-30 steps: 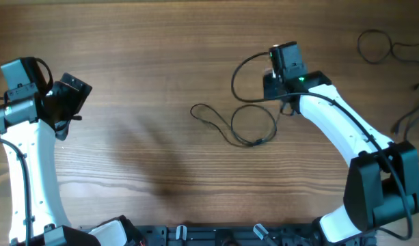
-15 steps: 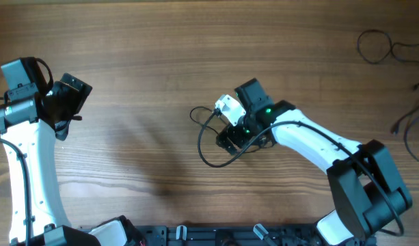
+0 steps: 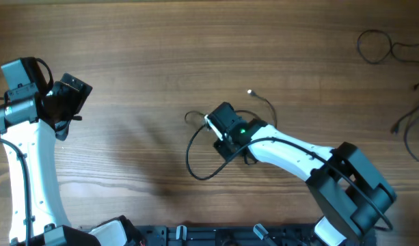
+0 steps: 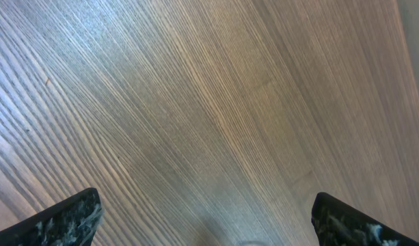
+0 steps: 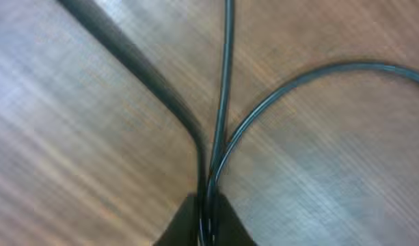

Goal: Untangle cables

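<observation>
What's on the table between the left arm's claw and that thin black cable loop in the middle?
Nothing. The overhead view shows only bare wooden table between the left gripper and the cable. The left wrist view shows just wood too.

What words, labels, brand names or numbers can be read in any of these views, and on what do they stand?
No text can be read in any view.
The right arm carries a green light but no legible lettering.
The wrist views show only the table and the cable, both unmarked.
</observation>
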Robot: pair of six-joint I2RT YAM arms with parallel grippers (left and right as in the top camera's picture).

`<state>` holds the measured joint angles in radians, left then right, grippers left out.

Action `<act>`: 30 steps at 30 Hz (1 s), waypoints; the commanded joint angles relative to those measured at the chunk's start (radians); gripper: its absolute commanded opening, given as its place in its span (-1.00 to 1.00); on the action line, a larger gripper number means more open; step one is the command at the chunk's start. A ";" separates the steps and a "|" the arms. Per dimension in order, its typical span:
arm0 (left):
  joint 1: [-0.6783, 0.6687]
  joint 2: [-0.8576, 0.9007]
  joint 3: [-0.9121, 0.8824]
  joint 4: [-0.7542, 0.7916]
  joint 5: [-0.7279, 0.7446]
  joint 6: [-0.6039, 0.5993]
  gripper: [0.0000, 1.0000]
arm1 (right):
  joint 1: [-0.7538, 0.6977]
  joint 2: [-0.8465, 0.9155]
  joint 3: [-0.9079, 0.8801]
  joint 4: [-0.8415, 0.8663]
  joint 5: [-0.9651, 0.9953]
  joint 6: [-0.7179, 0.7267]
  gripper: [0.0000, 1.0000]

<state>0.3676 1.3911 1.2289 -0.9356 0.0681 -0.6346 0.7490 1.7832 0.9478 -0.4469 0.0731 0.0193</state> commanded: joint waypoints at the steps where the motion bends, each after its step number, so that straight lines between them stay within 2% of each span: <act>1: 0.001 0.001 0.005 0.002 -0.014 -0.010 1.00 | -0.008 0.079 -0.029 -0.025 0.100 0.056 -0.92; 4: 0.001 0.001 0.005 0.002 -0.014 -0.010 1.00 | -0.008 -0.036 0.057 -0.110 0.098 0.119 -0.91; 9: 0.001 0.001 0.005 0.002 -0.014 -0.010 1.00 | -0.035 -0.391 0.101 -0.148 0.083 0.108 -0.91; 10: 0.001 0.001 0.005 0.002 -0.014 -0.010 1.00 | -0.105 -0.501 0.101 -0.132 0.092 0.042 -0.91; 13: 0.001 0.001 0.005 0.002 -0.014 -0.010 1.00 | -0.291 -0.571 0.101 -0.019 0.092 -0.072 -0.91; 16: 0.001 0.001 0.005 0.002 -0.014 -0.010 1.00 | -0.529 -0.497 0.101 0.158 0.091 -0.227 -0.91; 18: 0.001 0.001 0.005 0.002 -0.014 -0.010 1.00 | -0.626 -0.439 0.101 0.297 0.091 -0.346 -0.91; 19: 0.001 0.001 0.005 0.002 -0.014 -0.010 1.00 | -0.710 -0.372 0.101 0.519 0.071 -0.412 -0.92; 22: 0.001 0.001 0.005 0.002 -0.014 -0.010 1.00 | -0.734 -0.302 0.101 0.611 -0.132 -0.478 -0.91; 26: 0.001 0.001 0.005 0.002 -0.014 -0.010 1.00 | -0.737 -0.109 0.101 0.674 -0.110 -0.486 -0.91; 29: 0.001 0.001 0.005 0.002 -0.014 -0.010 1.00 | -0.737 0.032 0.101 0.724 -0.009 -0.354 -0.91; 30: 0.001 0.001 0.005 0.002 -0.014 -0.010 1.00 | -0.742 0.074 0.101 0.742 -0.011 -0.348 -0.91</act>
<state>0.3679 1.3930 1.2289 -0.9356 0.0639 -0.6346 0.0113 1.8030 1.0420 0.2722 0.0223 -0.3912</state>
